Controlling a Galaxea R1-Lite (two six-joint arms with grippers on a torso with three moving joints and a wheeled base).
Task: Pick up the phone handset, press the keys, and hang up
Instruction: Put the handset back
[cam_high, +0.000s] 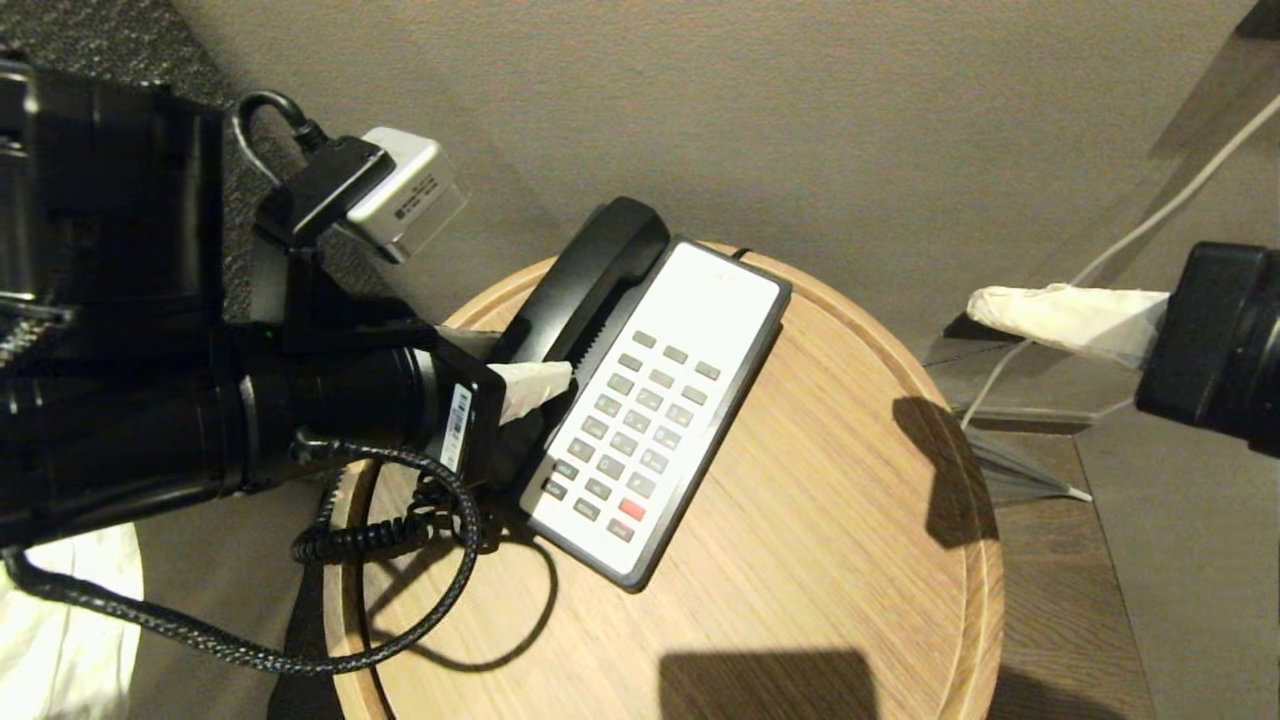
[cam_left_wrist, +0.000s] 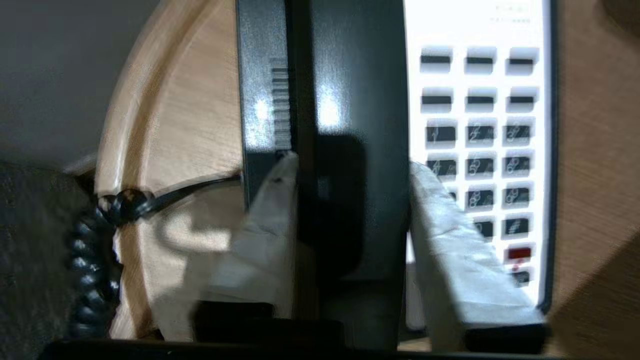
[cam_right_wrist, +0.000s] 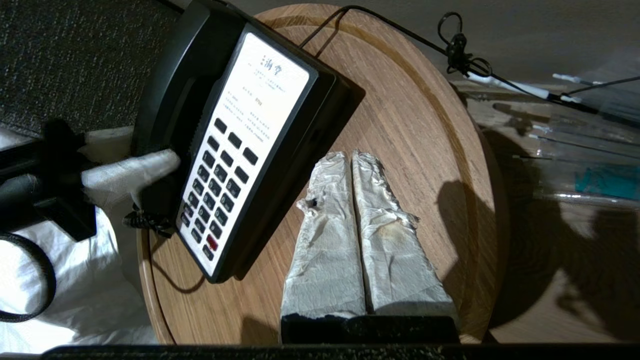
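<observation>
At the left edge of the round tabletop (cam_high: 820, 560), left tool (cam_left_wrist: 350, 175): white-wrapped fingers (cam_left_wrist: 450, 240) astride the middle of the phone handset (cam_left_wrist: 355, 100), one on either flank, apparently just touching it; the blur leaves it unclear whether the grip is firm or slack. Handset: glossy black, lying in its cradle along the left side of the phone base (cam_high: 660, 400), not visibly lifted. Base: tilted white face, keys (cam_high: 640, 420) in rows, one red key (cam_high: 631, 508) near the front end. Coiled cord (cam_high: 370, 540): bunched at the tabletop's left rim, running from the handset's near end, close under the left arm. Right tool (cam_right_wrist: 352, 200): fingers pressed together, empty, hovering above bare wood to the right of the base, well apart from it. Risks, as judged: a slack hold on smooth plastic could let the handset slide or twist on lifting; the cord may snag the arm's cable or drag the light base toward the rim; a wide wrapped fingertip may strike two keys at once.
</observation>
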